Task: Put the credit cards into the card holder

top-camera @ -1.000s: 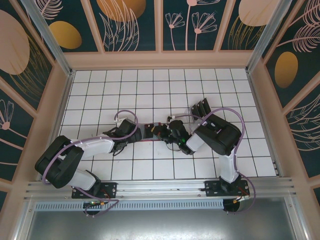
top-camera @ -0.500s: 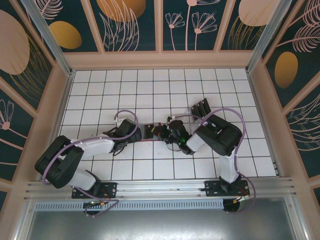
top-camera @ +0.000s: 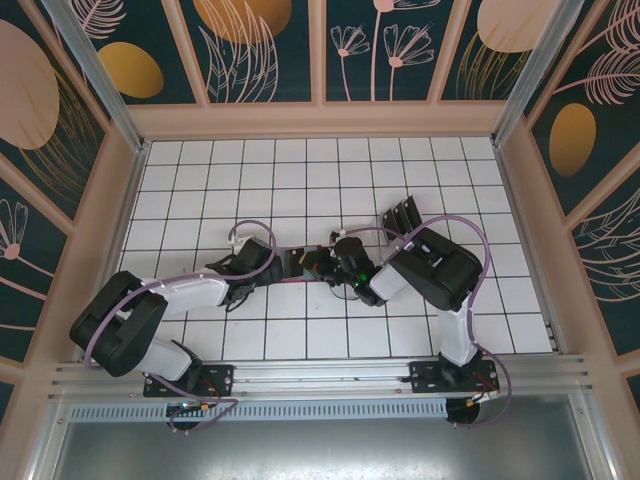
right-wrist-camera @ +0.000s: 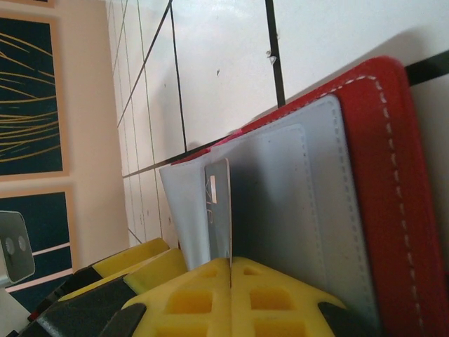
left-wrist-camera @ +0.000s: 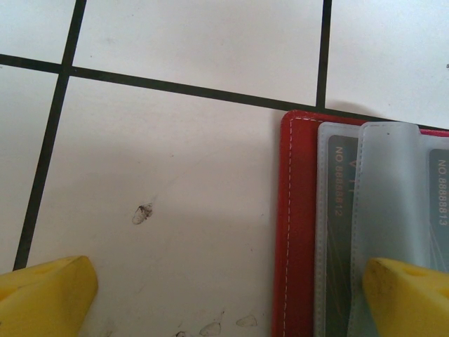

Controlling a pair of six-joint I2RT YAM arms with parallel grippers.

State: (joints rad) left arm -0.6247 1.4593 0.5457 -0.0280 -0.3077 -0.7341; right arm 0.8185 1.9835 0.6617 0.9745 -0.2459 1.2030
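The red card holder lies open at the middle of the desk; the left pincer, spread wide at its 9 o'clock, seemingly pins a sleeve flat; the right pincer, at 3 o'clock, clenches a card edge-on, likely for sliding in.

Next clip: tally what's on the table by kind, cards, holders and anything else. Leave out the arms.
cards: 3, with two lying in sleeves and one pinched in the right gripper, assuming that one is separate
card holder: 1, red, open
slotted rack: 1, contents too small to tell
total: 5
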